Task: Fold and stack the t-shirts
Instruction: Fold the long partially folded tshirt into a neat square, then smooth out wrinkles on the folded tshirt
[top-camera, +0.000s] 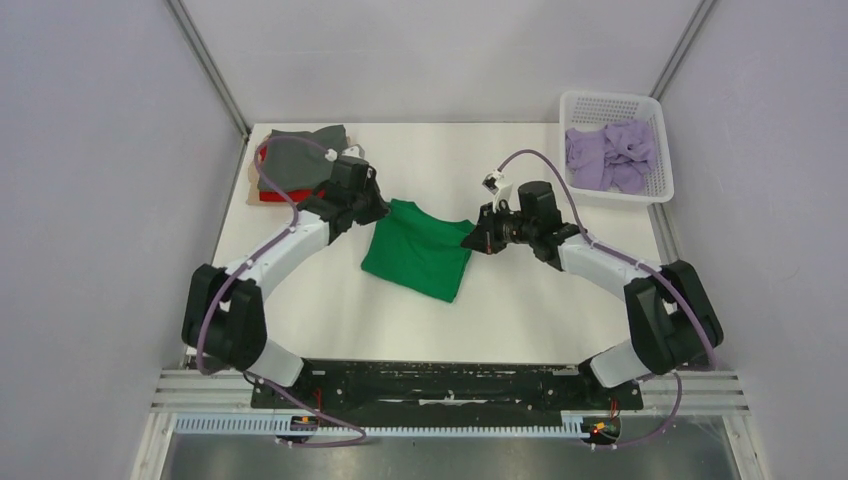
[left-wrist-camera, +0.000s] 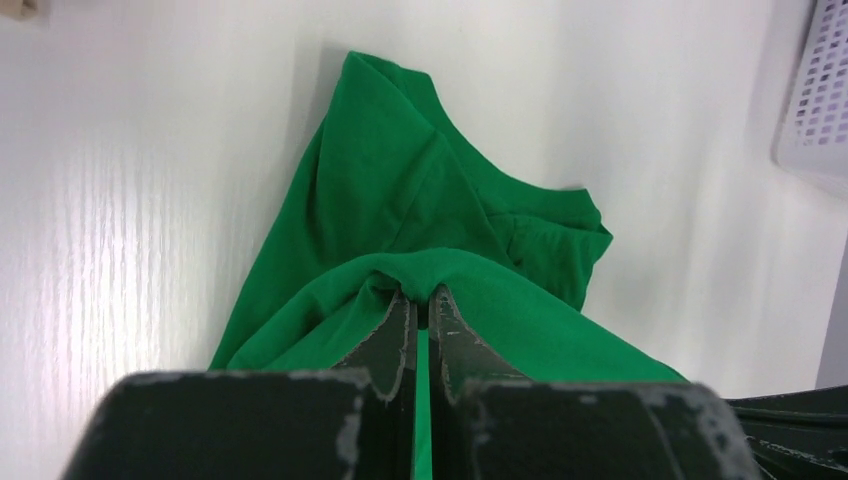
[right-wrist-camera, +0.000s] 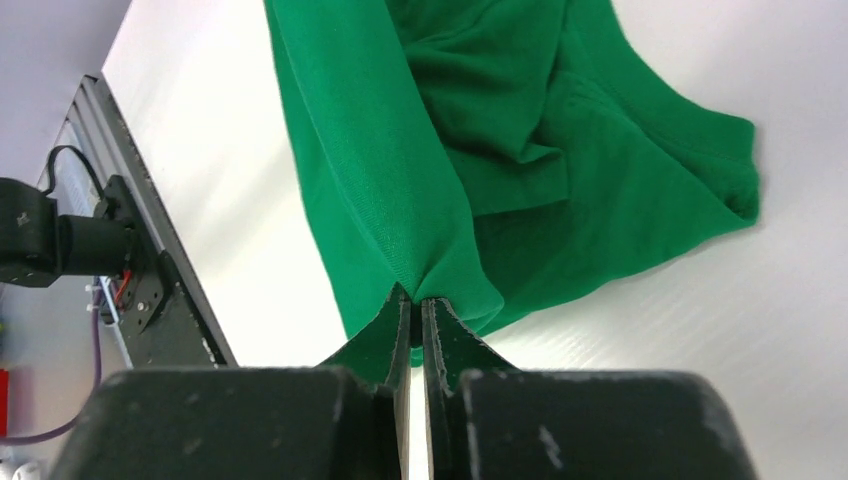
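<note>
The bright green t-shirt (top-camera: 418, 250) lies partly folded in the middle of the table. My left gripper (top-camera: 383, 207) is shut on its far left edge; the left wrist view shows green cloth (left-wrist-camera: 400, 200) pinched between the jaws (left-wrist-camera: 423, 292). My right gripper (top-camera: 473, 240) is shut on the shirt's right edge; the right wrist view shows the cloth (right-wrist-camera: 520, 160) bunched at the jaw tips (right-wrist-camera: 415, 302). Both held edges are lifted a little off the table. A dark grey shirt (top-camera: 300, 155) lies on a red one (top-camera: 268, 195) at the far left. A lilac shirt (top-camera: 610, 155) is in the basket.
A white mesh basket (top-camera: 617, 105) stands at the far right corner, and its edge shows in the left wrist view (left-wrist-camera: 815, 100). A tan edge (top-camera: 247, 185) peeks out under the pile at the far left. A black rail (top-camera: 440, 385) runs along the near edge.
</note>
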